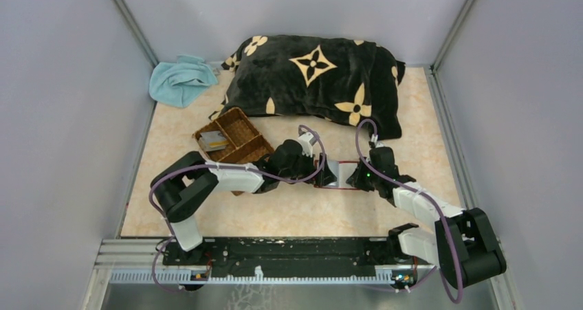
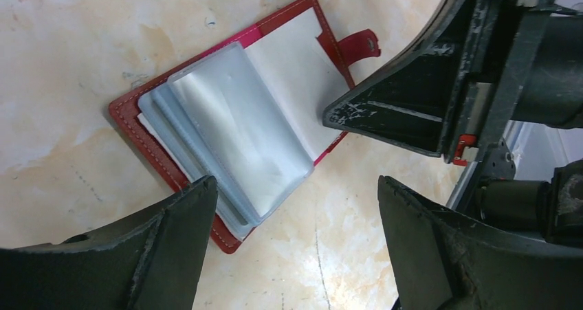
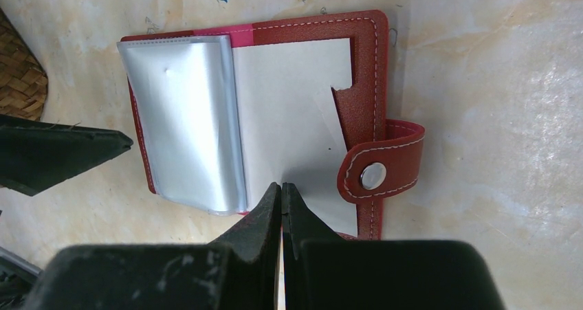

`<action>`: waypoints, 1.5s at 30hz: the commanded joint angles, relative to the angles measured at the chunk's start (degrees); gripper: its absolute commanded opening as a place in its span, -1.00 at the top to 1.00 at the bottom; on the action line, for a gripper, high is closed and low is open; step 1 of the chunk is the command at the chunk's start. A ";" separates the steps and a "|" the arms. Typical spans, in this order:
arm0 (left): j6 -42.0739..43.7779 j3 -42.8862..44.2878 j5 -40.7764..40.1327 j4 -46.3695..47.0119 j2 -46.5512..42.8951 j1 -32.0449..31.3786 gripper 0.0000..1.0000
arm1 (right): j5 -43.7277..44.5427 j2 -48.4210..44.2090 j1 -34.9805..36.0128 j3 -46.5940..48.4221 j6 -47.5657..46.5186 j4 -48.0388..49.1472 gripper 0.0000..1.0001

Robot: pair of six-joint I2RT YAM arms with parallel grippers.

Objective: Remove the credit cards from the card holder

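Right gripper (image 3: pixel 282 186) is pressed closed, tips on the white page (image 3: pixel 289 97) of the open holder (image 3: pixel 364 69) lying on the table (image 3: pixel 481 83); left gripper (image 2: pixel 295 185) gapes wide, empty, over the sleeves (image 2: pixel 234 124). Risk: a pull could drag the holder or tear a sleeve

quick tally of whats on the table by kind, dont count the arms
card holder: 1
wicker basket: 1
pillow: 1
cloth: 1
total: 4 (whatever lies in the basket is too small to count)
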 commanded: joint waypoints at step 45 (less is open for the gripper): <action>-2.69 4.13 1.65 -1.41 4.01 -1.21 -0.83 | -0.41 -0.94 0.00 -0.14 -1.57 1.88 1.00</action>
